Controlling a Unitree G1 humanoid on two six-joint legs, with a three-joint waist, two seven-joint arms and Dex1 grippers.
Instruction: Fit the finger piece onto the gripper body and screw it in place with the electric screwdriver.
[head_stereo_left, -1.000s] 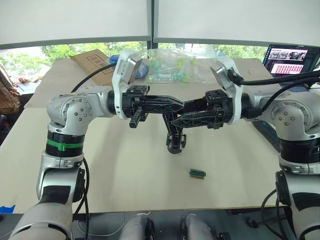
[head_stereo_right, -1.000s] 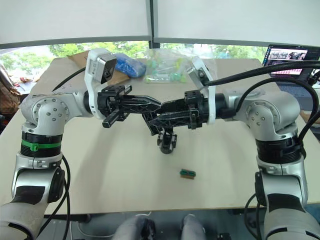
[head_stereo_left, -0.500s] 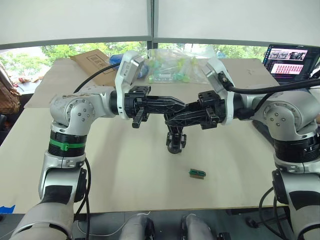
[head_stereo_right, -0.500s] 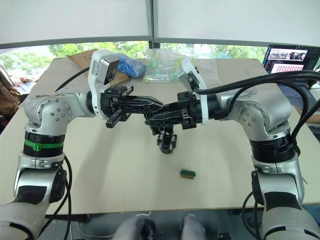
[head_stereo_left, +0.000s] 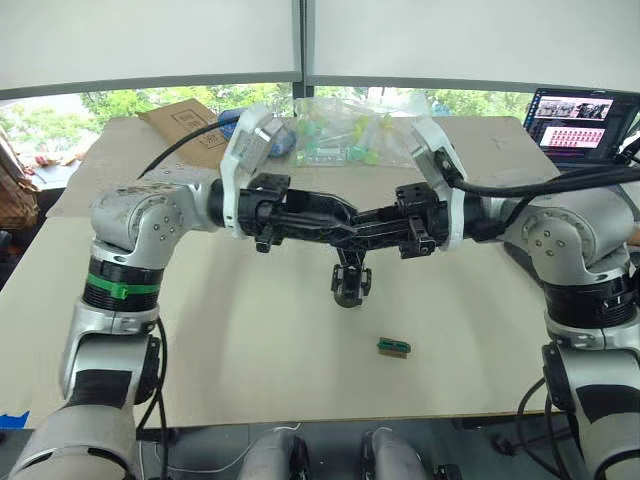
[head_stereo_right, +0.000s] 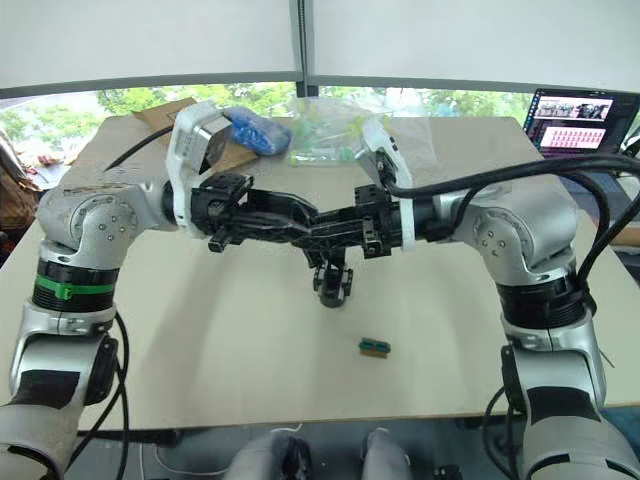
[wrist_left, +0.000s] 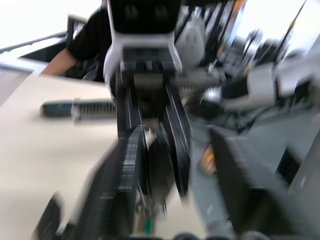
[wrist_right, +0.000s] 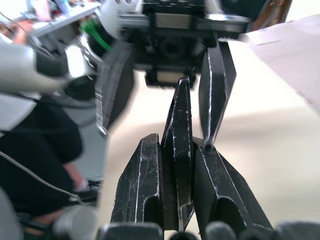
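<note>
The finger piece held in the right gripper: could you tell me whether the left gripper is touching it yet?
Cannot tell. In the right wrist view the finger piece sits clamped in the right gripper, its tip between the left gripper's spread fingers, but neither contact nor a gap shows plainly.

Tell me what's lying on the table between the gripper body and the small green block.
Nothing: in the left eye view, bare table separates the gripper body from the small green block.

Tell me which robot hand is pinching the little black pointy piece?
The right gripper: its jaws pinch the finger piece, while the left gripper has its jaws open around its tip.
</note>
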